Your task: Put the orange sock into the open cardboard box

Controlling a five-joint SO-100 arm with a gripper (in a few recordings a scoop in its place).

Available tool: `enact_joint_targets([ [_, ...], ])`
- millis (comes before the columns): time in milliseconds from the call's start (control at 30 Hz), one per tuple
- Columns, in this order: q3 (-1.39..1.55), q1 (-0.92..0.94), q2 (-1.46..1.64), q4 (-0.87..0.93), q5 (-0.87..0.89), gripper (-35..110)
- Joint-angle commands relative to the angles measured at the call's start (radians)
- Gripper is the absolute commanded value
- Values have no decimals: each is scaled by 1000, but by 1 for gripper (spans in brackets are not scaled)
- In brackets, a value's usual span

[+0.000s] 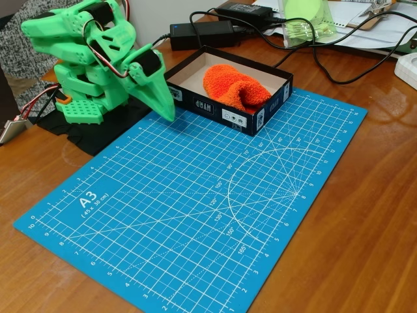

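to the right of the pincer (163,107) in the fixed view, just past its tip, stands the open cardboard box (225,116) — dark outside with small white labels along its near wall, plain tan inside. the orange sock (236,89) lies in it, a thick fuzzy bundle filling much of the box's right half, one rolled end turned toward the near wall; a strip of bare tan floor shows on the side nearer the pincer. the sock is apart from the pincer, with the box's left wall between them.

the pincer itself is green, folded down from the green arm (85,52), and points down and to the right, its tip over the far left edge of the blue cutting mat (195,208), close beside the box's left corner. it holds nothing; its fingers look pressed together into one wedge, though from this angle any gap between them is hard to judge.

the box sits on the mat's far edge, up and right of the pincer. behind the box, farther from the pincer, a black power adapter (202,34) lies on the wooden table (365,222) with black cables (313,45) looping to the right — beyond them papers (378,26) and a pale green object (307,19). below the pincer the mat's white grid is bare.
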Motion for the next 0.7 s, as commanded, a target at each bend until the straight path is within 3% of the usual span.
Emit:
enact_joint_targets([
  [0,11,-17,15,9,17,0],
  [667,12,8,15,9,38,0],
])
